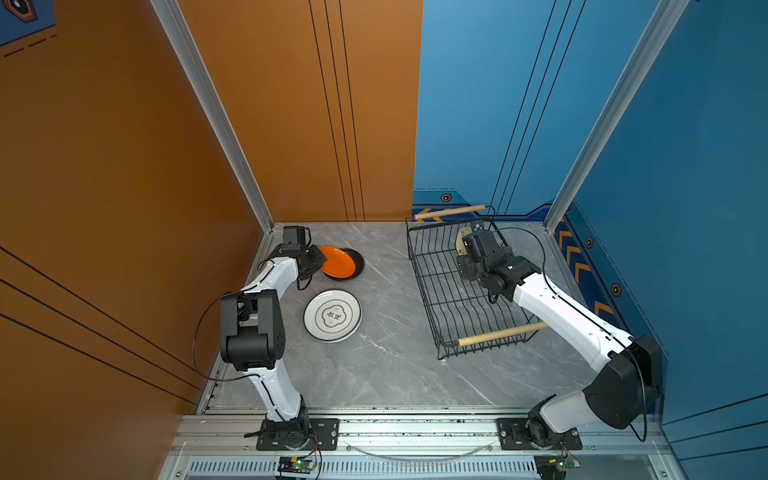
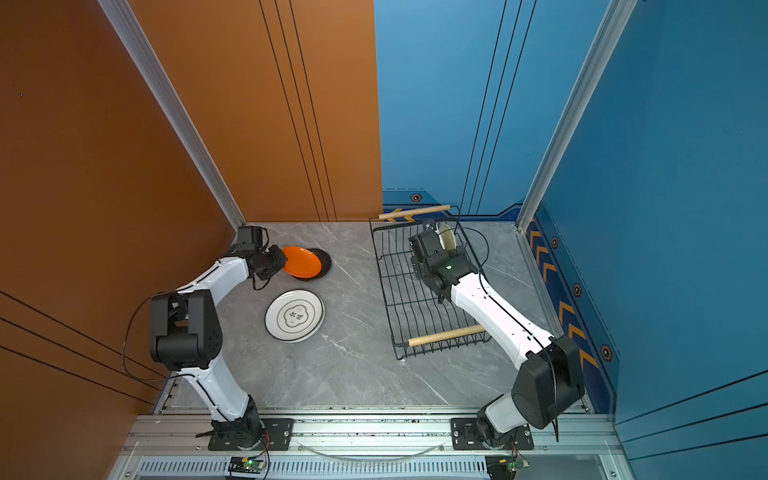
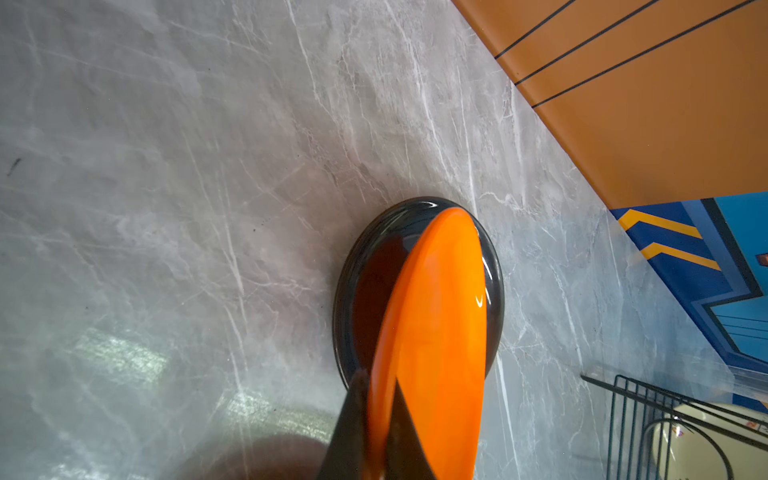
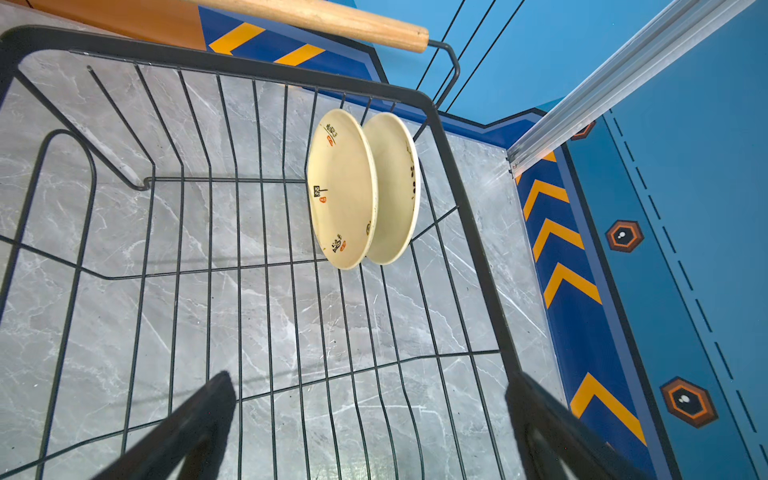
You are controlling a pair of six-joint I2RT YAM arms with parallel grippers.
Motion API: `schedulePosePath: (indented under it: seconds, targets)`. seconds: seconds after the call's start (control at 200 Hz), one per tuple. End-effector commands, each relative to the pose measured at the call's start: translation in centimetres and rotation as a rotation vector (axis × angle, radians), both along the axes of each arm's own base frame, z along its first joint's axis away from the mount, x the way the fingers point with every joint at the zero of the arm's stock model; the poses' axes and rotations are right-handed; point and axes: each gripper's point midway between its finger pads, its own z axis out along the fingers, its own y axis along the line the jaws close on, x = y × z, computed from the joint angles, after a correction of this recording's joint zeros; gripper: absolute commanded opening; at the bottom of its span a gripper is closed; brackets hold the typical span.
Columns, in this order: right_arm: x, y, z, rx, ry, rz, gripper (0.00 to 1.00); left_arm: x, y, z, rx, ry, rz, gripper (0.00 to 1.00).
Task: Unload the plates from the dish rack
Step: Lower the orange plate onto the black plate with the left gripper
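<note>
**Cream plates** (image 4: 345,191): two, the only ones I see in the dish rack (image 1: 453,311). They stand on edge, side by side, at its far right corner. The rack's long axis runs near to far.

**Right gripper** (image 4: 370,376): jaws wide and empty, over the rack floor. The pair lies straight ahead, farther in. This arm is the nearer.

**Left gripper** (image 3: 376,399): pinched on the rim of the orange plate (image 3: 436,332), held tilted over the black plate (image 3: 494,299) at far left.

**White plate** (image 1: 332,316): flat on the table, nearer.

**Unclear:** I cannot tell whether orange touches black. In both top views my right wrist hides most of the pair.
</note>
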Motion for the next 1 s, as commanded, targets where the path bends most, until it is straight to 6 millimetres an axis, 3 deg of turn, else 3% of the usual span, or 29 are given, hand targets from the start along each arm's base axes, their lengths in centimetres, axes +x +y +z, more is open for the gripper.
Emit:
schedulePosePath:
  seconds: [0.0,0.225,0.491,0.996]
  targets:
    - [0.0,0.4,-0.2,0.020,0.000,0.023,1.00,1.2,0.9,0.5,0.007,-0.019,0.024,0.00]
    - [-0.2,0.7,-0.6,0.029,0.012,0.035,1.00,1.6,0.7,-1.4,-0.011,0.022,0.019,0.00]
    - [-0.2,1.1,-0.9,0.036,0.025,0.056,1.00,1.8,0.7,-2.3,-0.011,0.040,0.015,0.01]
    - [-1.1,2.5,-2.5,0.093,0.087,0.138,1.00,1.7,0.5,-4.2,-0.030,0.082,0.011,0.16]
